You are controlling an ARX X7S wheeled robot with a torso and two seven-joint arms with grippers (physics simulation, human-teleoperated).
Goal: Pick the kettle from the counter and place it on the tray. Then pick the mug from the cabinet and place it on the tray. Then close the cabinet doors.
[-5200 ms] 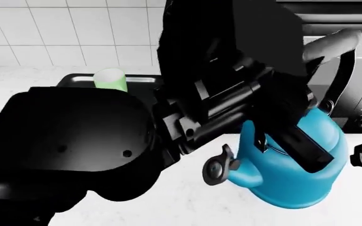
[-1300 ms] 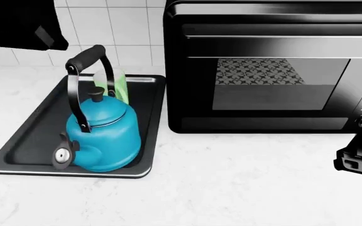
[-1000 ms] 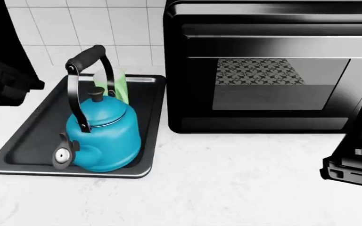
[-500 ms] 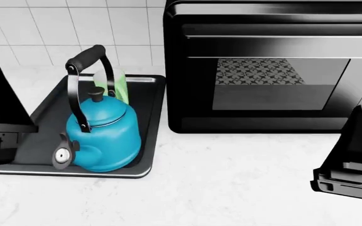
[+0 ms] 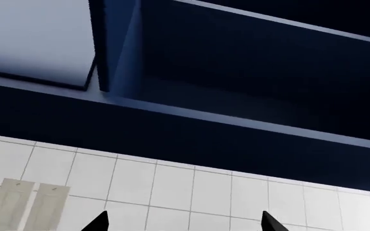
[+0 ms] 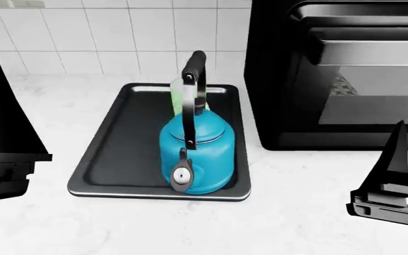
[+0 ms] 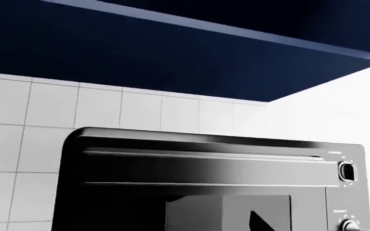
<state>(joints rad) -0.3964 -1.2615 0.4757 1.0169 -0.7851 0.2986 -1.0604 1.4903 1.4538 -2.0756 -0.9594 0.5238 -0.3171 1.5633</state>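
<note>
The blue kettle point(image 6: 197, 154) stands upright on the dark grey tray point(image 6: 119, 149), spout toward me. Behind it, a sliver of the pale green mug point(image 6: 176, 98) shows on the same tray. Both rest on the white counter point(image 6: 296, 218). My left gripper point(image 6: 6, 133) hangs left of the tray, apart from it; in the left wrist view it point(image 5: 183, 225) is open and empty, facing the tiled wall below the dark blue cabinet point(image 5: 249, 62). My right gripper point(image 6: 395, 186) hovers at the right over the counter, open, holding nothing.
A black oven point(image 6: 346, 79) stands on the counter right of the tray, close to its rim; it fills the right wrist view too point(image 7: 204, 178). White wall tiles point(image 6: 104, 37) run behind. A pale panel point(image 5: 31, 38) shows beside the cabinet.
The kettle, held above the counter five seconds ago, now stands on the tray. The left gripper dropped to the left edge. The head view shifted, bringing the tray toward the centre.
</note>
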